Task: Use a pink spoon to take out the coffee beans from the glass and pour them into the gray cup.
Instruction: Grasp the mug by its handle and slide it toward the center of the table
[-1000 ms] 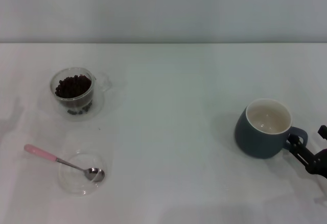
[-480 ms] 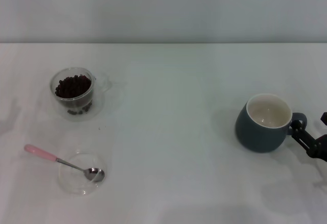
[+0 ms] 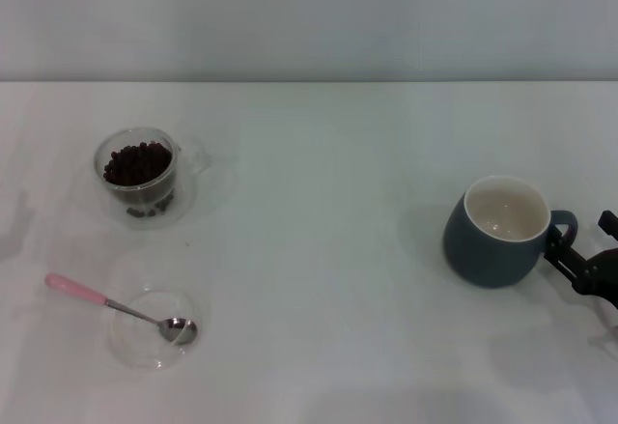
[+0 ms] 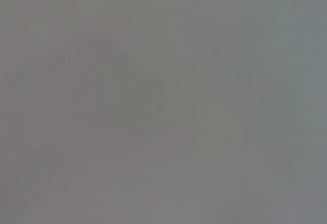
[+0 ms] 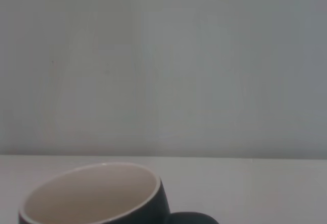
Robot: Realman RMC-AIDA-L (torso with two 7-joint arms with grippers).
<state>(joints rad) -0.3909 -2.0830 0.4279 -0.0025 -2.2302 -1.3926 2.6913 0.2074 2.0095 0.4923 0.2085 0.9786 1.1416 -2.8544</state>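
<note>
Head view alone shows right tool [image 3: 579,255] beside gray cup [image 3: 497,233] handle.

I see a shallow clear glass dish [image 3: 145,332] near the front left of the white table [image 3: 328,250], a pale wall [image 3: 309,18] behind.
</note>
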